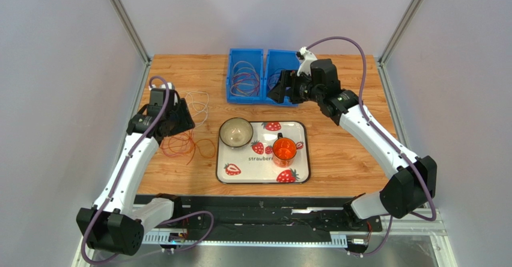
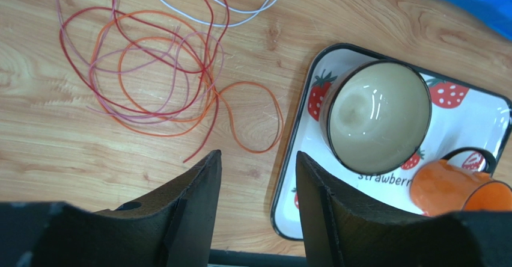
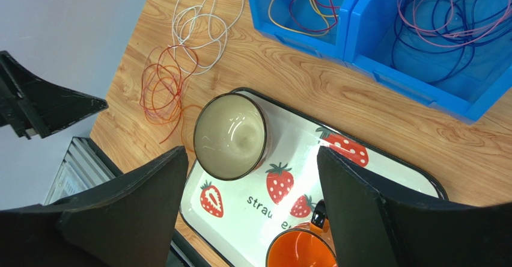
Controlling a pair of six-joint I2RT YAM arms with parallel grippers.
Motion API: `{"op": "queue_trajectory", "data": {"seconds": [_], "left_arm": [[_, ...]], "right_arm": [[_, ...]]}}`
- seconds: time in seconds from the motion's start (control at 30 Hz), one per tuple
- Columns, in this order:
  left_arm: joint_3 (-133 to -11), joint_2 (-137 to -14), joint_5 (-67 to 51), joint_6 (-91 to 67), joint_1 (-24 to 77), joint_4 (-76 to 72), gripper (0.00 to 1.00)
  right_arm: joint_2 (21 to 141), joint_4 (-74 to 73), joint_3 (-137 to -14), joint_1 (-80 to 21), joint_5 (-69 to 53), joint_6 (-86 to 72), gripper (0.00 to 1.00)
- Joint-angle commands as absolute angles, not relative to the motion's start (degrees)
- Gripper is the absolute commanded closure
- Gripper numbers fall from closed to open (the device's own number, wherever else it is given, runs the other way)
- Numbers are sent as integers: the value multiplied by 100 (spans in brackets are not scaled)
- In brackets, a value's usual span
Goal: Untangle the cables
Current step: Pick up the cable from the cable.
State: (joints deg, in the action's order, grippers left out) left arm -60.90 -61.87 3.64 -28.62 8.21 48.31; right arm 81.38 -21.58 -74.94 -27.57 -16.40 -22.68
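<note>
A loose coil of red and orange cables (image 1: 180, 145) (image 2: 156, 74) (image 3: 161, 92) lies on the wooden table left of the tray. A white cable (image 1: 197, 104) (image 2: 228, 11) (image 3: 201, 32) sits in loops just behind it. My left gripper (image 1: 178, 120) (image 2: 258, 156) hovers over the table beside the coil, open, with nothing between its fingers. More cables lie coiled in the left blue bin (image 1: 245, 77) (image 3: 303, 2) and the right blue bin (image 3: 451, 20). My right gripper (image 1: 277, 90) (image 3: 251, 153) hangs open and empty above the right bin's front.
Two joined blue bins (image 1: 264, 68) stand at the back centre. A strawberry-print tray (image 1: 255, 171) in the middle carries a beige bowl (image 1: 235, 132) and an orange mug (image 1: 284, 150). The table's left edge runs close to the cables.
</note>
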Motion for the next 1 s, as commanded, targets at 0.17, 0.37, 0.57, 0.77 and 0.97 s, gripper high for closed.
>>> {"op": "queue_trajectory", "data": {"seconds": [0.17,0.37,0.57,0.77,0.97], "left_arm": [[-4589,-5985,826,-3876,809,3185,44],[-4710,-7144,1089,-3604,809,2356,50],[-5150,-8322,1318,-3472,809,2083,53],[-5317,-8797,1362,-3357,809,1881,53],[-5352,-9044,1336,-3366,809,1837,54]], "right_arm": [[8139,-1723,-7401,-2830,-1907,-2391,17],[8209,-1714,-7357,-2839,-1969,-2338,17],[8156,-1767,-7339,-2839,-1951,-2294,17],[8183,-1775,-7304,-2856,-2004,-2294,17],[8253,-1811,-7365,-2856,-1986,-2268,17]]}}
